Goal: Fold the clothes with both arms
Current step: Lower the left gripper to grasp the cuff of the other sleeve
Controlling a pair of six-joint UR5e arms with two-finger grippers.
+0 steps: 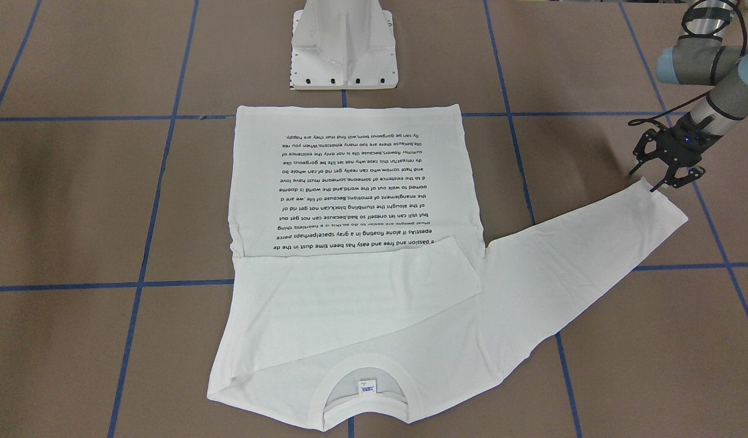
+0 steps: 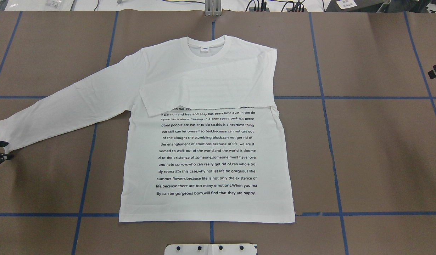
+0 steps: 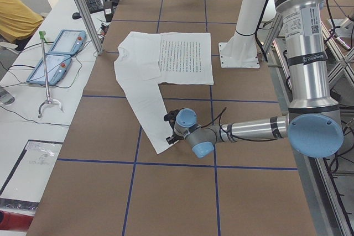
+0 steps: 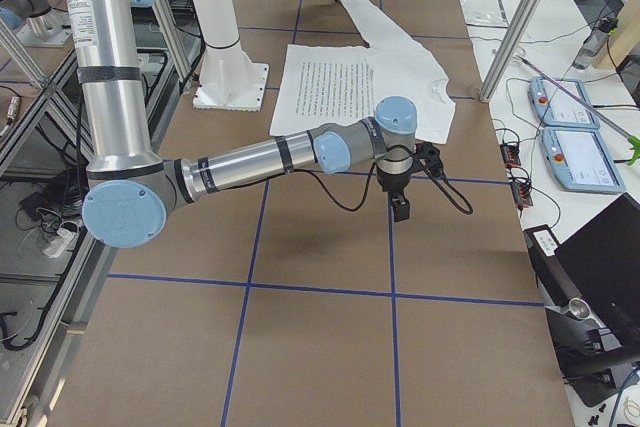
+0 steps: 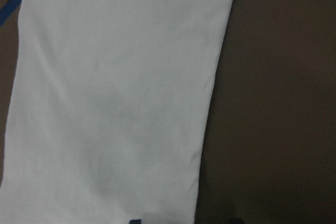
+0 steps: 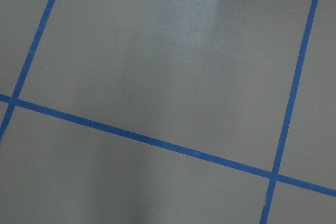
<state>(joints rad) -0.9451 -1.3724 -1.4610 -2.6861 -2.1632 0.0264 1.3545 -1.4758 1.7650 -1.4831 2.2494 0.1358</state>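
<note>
One white T-shirt (image 2: 207, 148) lies flat on the counter (image 2: 363, 148), text side up, with one sleeve (image 2: 203, 92) folded across the chest and the other sleeve (image 2: 69, 106) stretched out toward the robot's left. At that cuff (image 1: 654, 201) the left gripper (image 1: 657, 176) sits low, its fingers spread wide and holding nothing. Well apart from the shirt, the right gripper (image 4: 400, 207) hangs over the counter; its fingers stand wide open.

soft matt cloth shirt (image 2: 211, 156) on a smooth, matt brown table covering (image 2: 374, 148).
</note>
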